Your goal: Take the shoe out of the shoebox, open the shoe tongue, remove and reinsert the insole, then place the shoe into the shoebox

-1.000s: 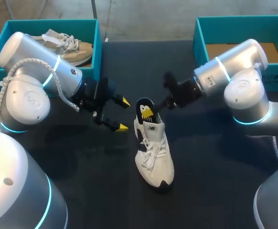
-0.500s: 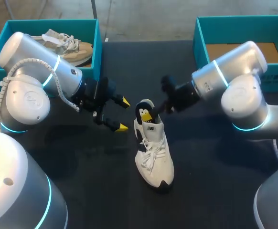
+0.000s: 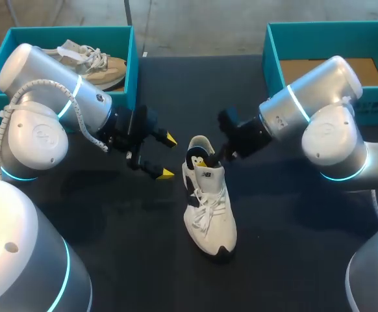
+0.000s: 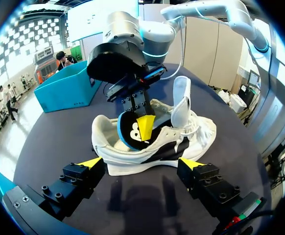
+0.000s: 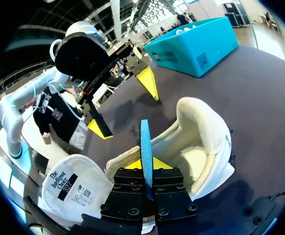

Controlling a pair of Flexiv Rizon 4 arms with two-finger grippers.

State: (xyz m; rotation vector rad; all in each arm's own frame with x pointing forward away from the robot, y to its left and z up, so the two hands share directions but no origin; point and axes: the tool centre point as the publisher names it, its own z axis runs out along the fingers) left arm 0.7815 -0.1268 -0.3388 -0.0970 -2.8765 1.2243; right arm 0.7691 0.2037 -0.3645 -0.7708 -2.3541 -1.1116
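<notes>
Left gripper [image 3: 167, 156] hovers, fingers spread wide; right gripper [image 3: 201, 156], reaching inward opposite, pinches the insole [image 5: 145, 147].

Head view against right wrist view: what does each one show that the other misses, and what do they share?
Only the head view shows the right shoebox and the laces and toe of the white shoe. Only the right wrist view shows the right gripper shut on the insole, seen edge-on, and the label on the tongue. Both show the white shoe, the insole and the open left gripper.
</notes>
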